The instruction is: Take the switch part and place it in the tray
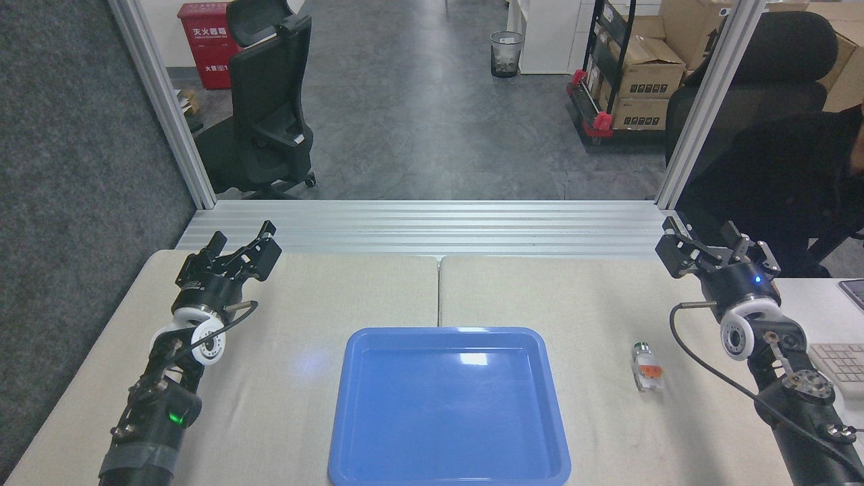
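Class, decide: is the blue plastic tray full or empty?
Empty: the shallow blue plastic tray shows only bare glossy floor and reflections.

Switch part (646,366) lies flat, seemingly, right of blue tray (449,476).

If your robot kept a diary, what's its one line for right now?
switch part: on table, right of tray | tray: empty | right hand: open, nearest | left hand: open, idle
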Robot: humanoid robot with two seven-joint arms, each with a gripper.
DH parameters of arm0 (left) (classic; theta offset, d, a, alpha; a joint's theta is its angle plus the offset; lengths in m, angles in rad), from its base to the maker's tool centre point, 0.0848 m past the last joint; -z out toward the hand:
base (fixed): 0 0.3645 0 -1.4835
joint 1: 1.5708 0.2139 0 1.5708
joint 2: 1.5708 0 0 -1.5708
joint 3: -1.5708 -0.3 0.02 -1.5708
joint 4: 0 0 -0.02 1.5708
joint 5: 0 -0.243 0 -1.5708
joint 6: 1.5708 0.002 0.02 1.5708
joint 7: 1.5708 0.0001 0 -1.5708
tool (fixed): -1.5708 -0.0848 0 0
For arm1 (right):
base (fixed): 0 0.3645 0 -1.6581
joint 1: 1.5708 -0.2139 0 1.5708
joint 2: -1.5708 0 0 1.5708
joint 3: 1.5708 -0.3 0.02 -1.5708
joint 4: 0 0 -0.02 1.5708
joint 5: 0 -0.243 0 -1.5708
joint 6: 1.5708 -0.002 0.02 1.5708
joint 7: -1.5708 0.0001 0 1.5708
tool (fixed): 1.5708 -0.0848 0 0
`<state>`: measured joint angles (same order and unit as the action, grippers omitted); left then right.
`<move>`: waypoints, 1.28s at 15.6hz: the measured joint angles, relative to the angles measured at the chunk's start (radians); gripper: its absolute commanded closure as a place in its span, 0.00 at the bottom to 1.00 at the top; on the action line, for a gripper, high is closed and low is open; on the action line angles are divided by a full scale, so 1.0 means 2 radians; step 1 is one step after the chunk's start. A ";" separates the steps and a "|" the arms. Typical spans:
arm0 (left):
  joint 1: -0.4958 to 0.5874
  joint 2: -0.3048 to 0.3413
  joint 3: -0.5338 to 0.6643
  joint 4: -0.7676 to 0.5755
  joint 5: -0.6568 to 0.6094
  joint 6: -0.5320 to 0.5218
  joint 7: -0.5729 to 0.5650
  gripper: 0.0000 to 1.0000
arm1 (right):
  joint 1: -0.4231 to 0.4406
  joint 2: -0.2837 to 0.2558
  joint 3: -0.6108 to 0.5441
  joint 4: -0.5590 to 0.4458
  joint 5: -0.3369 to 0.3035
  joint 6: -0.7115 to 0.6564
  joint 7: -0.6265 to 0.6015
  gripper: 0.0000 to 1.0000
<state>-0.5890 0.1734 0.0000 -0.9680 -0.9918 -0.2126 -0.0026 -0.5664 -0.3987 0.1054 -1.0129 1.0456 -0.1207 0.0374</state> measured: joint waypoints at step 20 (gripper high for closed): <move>0.000 0.000 0.000 0.000 0.000 0.000 0.000 0.00 | 0.008 0.002 0.015 0.004 0.001 0.003 0.000 0.02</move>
<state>-0.5890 0.1730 0.0000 -0.9679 -0.9913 -0.2122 -0.0026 -0.5513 -0.3951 0.1344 -1.0045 1.0483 -0.1155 0.0378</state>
